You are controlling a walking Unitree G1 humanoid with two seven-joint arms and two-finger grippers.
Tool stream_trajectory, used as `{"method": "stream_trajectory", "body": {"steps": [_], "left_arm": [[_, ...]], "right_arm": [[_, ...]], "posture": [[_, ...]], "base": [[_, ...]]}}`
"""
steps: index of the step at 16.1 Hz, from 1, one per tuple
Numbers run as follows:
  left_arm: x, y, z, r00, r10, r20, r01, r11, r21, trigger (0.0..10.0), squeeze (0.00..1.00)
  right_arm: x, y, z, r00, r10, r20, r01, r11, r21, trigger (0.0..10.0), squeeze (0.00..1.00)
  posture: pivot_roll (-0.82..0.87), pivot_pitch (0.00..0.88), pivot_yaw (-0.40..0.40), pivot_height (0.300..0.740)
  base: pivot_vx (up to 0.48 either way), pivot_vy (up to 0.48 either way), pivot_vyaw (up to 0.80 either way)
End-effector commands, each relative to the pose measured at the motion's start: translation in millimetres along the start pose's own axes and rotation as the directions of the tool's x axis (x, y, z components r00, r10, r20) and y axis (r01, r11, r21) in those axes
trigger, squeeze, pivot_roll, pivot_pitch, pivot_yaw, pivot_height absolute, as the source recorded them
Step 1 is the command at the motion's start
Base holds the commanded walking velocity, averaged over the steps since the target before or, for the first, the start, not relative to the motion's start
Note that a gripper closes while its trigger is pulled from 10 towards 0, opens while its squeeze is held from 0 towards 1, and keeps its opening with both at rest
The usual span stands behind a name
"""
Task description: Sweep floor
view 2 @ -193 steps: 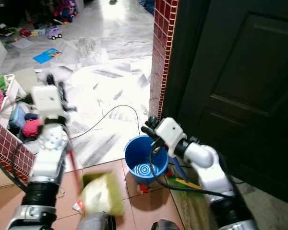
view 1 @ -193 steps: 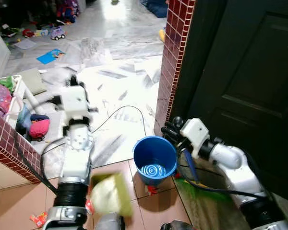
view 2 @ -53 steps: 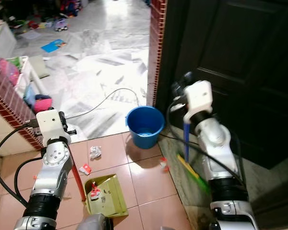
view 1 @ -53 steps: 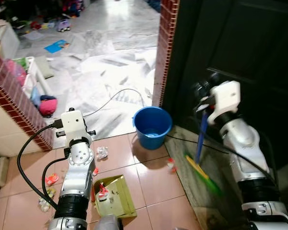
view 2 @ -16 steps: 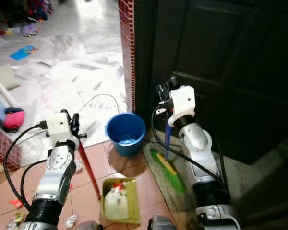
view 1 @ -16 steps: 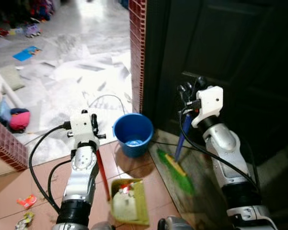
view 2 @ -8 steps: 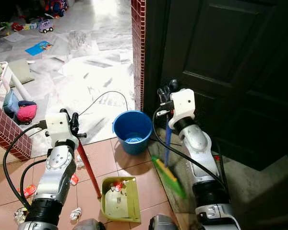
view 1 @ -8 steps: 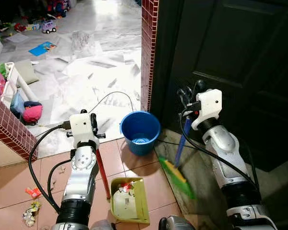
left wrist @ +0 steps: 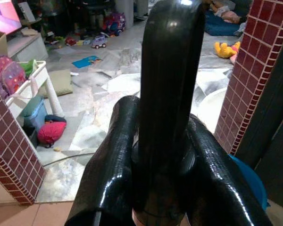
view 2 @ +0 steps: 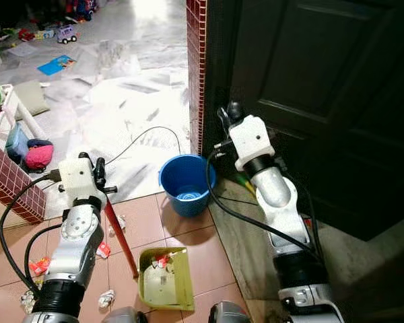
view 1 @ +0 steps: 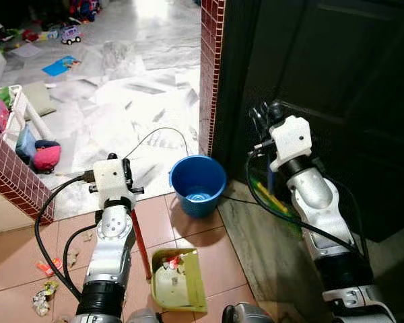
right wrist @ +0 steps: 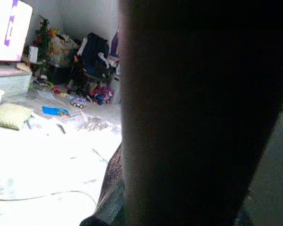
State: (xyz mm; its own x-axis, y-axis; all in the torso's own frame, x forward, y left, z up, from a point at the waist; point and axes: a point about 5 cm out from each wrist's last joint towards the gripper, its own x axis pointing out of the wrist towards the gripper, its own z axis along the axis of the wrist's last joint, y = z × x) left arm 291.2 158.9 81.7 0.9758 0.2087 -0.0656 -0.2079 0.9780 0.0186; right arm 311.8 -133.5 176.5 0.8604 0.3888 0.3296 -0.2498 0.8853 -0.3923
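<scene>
A yellow-green dustpan [view 1: 177, 288] lies on the terracotta tiles with a few scraps of litter in it. Its red pole [view 1: 141, 242] rises to my left gripper [view 1: 128, 173], which is shut on the pole's black top [left wrist: 170, 94]. My right gripper [view 1: 262, 113] is raised in front of the dark door and is shut on the broom handle [right wrist: 198, 113]. The blue shaft [view 1: 271, 179] and green bristles [view 1: 268, 198] of the broom show partly behind my right forearm, close to the door. Loose litter [view 1: 46, 268] lies on the tiles at the left.
A blue bucket [view 1: 197, 185] stands just beyond the dustpan, beside a red brick pillar [view 1: 209, 67]. The dark door [view 1: 337, 101] closes off the right. A black cable [view 1: 155, 134] trails over the marble floor. A low brick wall [view 1: 13, 176] and a basket of soft things [view 1: 17, 131] are on the left.
My right arm has swung the broom away from the dustpan; its green head now sits behind my forearm by the door. The left gripper and dustpan have moved lower.
</scene>
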Motion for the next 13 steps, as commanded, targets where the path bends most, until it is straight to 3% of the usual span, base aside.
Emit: {"method": "stream_trajectory", "body": {"steps": [1,2,4,8,10,11,13], "left_arm": [[2.1,1.4,11.6,0.998,0.009,0.058,-0.01,1.0,0.016,10.0,0.0],[2.1,0.6,12.2,0.998,0.007,0.061,-0.008,1.0,0.013,10.0,0.0],[-5.3,-0.5,14.5,0.997,0.01,0.075,-0.01,1.0,-0.004,10.0,0.0],[-39.5,2.1,15.1,0.997,0.007,0.08,-0.007,1.0,-0.006,10.0,0.0],[-49.3,2.7,15.3,0.997,-0.002,0.071,0.002,1.0,-0.002,10.0,0.0],[-62.3,3.3,17.6,0.998,-0.017,0.059,0.017,1.0,0.009,10.0,0.0],[-73.7,7.3,18.4,0.999,-0.013,0.031,0.012,1.0,0.015,10.0,0.0]], "right_arm": [[5.8,-1.9,10.8,0.998,0.009,0.059,-0.007,0.999,-0.047,10.0,0.0],[3.8,-3.6,5.2,0.999,0.025,0.045,-0.021,0.995,-0.101,10.0,0.0],[-5.2,-7.1,-7.2,1.0,0.02,-0.008,-0.021,0.992,-0.126,10.0,0.0],[-22.7,-16.2,-36.7,0.991,0.056,-0.118,-0.084,0.965,-0.249,10.0,0.0],[-26.5,-22.9,-44.9,0.988,0.039,-0.15,-0.078,0.961,-0.265,10.0,0.0],[-32.2,-28.8,-59.9,0.978,0.003,-0.21,-0.061,0.961,-0.269,10.0,0.0],[-37.7,-21.8,-88.3,0.943,-0.043,-0.331,-0.028,0.978,-0.208,10.0,0.0]], "posture": [[-0.04,0.0,0.027,0.74],[-0.04,0.0,0.025,0.74],[-0.02,0.038,0.005,0.74],[0.02,0.16,-0.03,0.74],[0.03,0.192,-0.031,0.74],[0.05,0.257,-0.035,0.74],[0.08,0.298,-0.037,0.74]], "base": [[0.0,0.0,0.0],[0.0,0.0,0.0],[0.0,0.0,0.0],[0.0,0.0,0.0],[0.0,0.0,0.0],[0.0,0.0,0.0],[0.0,0.0,0.0]]}}
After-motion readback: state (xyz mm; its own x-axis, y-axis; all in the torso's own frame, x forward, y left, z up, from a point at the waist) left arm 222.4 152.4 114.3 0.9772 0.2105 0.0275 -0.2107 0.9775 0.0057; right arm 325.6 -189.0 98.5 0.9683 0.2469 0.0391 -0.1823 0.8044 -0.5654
